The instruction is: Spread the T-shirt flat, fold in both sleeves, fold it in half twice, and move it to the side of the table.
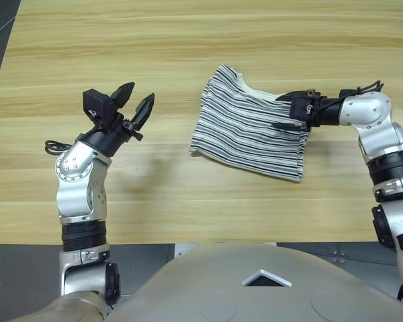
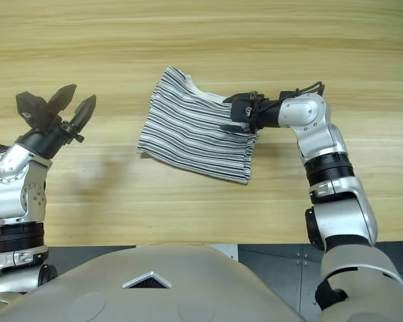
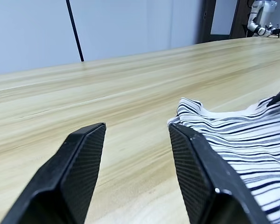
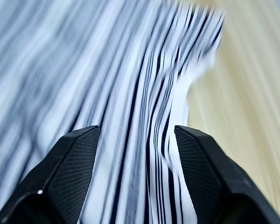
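L arm [image 1: 77, 168] bent at elbow, L gripper [image 1: 141, 92] tilted up, fingers spread wide. R arm [image 1: 383, 141] angled inward, R gripper [image 1: 282, 111] held low, fingers apart too.

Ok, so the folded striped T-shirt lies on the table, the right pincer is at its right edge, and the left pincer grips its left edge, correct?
No. The left pincer grips nothing: the left eye view shows it open, off to the left and apart from the T-shirt. The right pincer is at its right edge.
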Controlling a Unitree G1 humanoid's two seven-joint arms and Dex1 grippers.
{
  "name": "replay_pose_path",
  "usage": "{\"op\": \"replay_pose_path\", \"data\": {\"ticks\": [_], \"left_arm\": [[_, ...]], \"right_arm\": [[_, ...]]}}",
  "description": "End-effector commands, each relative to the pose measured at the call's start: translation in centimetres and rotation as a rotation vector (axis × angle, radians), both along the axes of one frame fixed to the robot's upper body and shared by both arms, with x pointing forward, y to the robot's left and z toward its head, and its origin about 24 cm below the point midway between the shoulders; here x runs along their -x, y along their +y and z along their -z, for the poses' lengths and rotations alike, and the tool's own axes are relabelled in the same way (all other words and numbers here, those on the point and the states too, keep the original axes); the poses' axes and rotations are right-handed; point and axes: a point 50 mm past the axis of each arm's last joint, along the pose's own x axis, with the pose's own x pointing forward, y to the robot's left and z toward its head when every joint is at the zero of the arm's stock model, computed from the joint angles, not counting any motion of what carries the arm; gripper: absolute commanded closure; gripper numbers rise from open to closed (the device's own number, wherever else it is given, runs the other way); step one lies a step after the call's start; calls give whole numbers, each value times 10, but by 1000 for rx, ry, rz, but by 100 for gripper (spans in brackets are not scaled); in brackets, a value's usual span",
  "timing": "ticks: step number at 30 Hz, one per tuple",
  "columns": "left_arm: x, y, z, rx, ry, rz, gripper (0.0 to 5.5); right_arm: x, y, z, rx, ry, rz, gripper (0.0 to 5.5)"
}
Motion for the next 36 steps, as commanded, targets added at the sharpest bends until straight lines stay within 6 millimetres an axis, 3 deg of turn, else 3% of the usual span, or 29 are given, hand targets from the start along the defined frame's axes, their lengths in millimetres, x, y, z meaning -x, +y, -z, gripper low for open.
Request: {"op": "replay_pose_path", "data": {"ticks": [1,4,7,11,14,18,22,28,32,36], "left_arm": [[6,-1,0,7,3,-29,299],[4,-4,-1,2,1,-35,299],[6,-4,-1,0,2,-42,299],[9,-4,0,4,8,-58,299],[10,-7,1,22,5,-66,299],[9,-10,-2,50,2,-63,299],[9,-16,-2,84,6,-47,299],[6,-20,2,99,12,-43,299],[5,-23,3,100,14,-33,299],[5,-20,5,85,18,-44,299]], "right_arm": [[-9,-24,11,160,-42,64,254],[-5,-36,26,272,-20,66,254],[8,-61,32,382,10,39,254],[55,-67,25,299,213,-176,254],[92,-61,11,267,311,-303,254],[107,-42,-7,230,327,-343,254],[121,-19,5,166,343,-370,254],[126,28,36,73,344,-456,254],[116,38,48,77,312,-441,254],[97,30,56,142,211,-386,254]]}}
